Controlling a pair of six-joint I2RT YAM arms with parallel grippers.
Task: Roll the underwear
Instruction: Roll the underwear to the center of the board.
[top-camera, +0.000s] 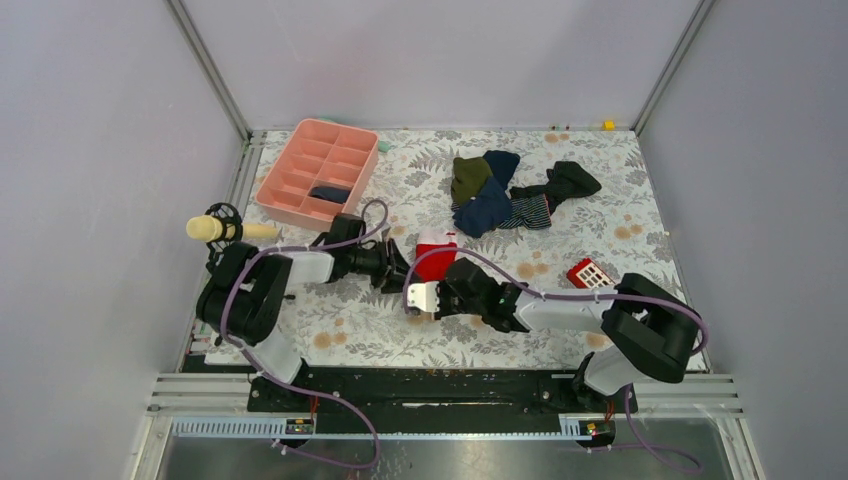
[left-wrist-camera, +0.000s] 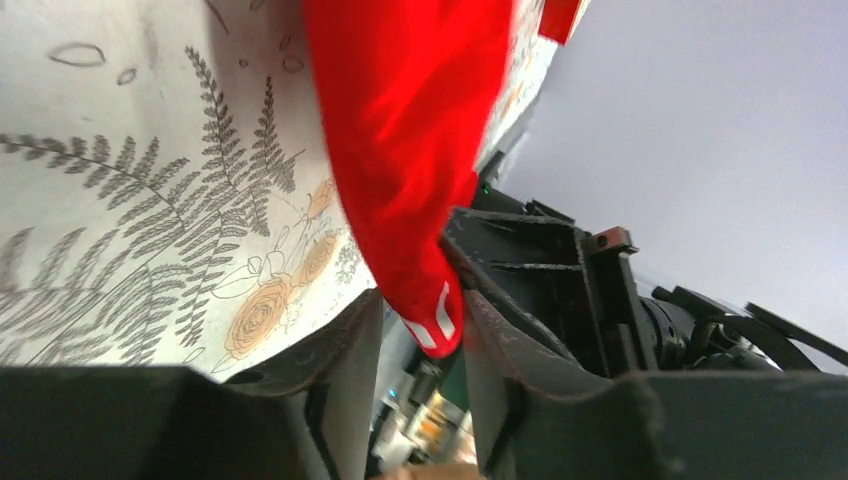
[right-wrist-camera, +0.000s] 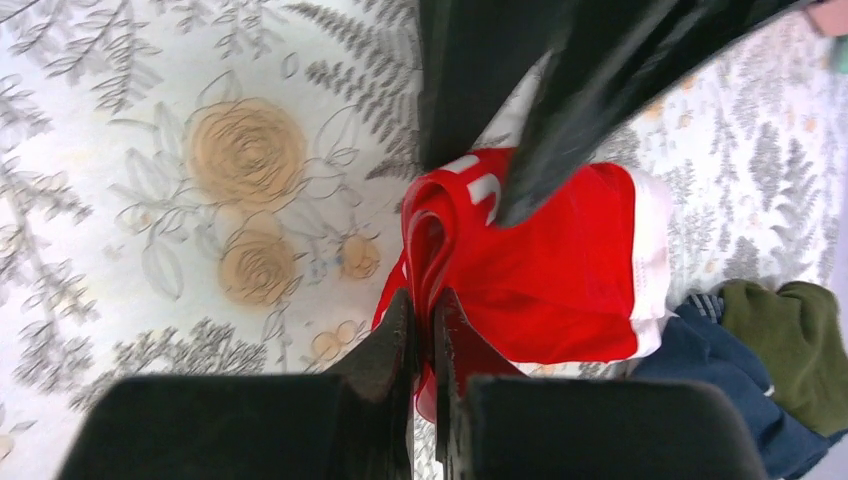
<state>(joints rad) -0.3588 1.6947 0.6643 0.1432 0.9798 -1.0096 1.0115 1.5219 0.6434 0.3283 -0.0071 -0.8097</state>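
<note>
Underwear (top-camera: 434, 258) lies centre, btwn both grippers: light, soft, floppy cloth that'll prob. spring loose if let go, so take a folded edge thru all layers. R gripper (right-wrist-camera: 424, 322) pinched tight on its near fold. L gripper (left-wrist-camera: 420, 345) has jaws apart, trimmed corner loose btwn them. Count: 1 underwear, 1 pink tray (top-camera: 272, 180) far left, 1 red box (top-camera: 590, 272) right, 1 pile of dark garments (top-camera: 490, 195) back centre

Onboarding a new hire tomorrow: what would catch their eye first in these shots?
The bright red underwear, bunched up in the middle of the floral table. The right claw is shut on a fold of it, while the left claw stands open around a corner. Behind, a pink tray sits back left and a pile of dark clothes back centre.
</note>
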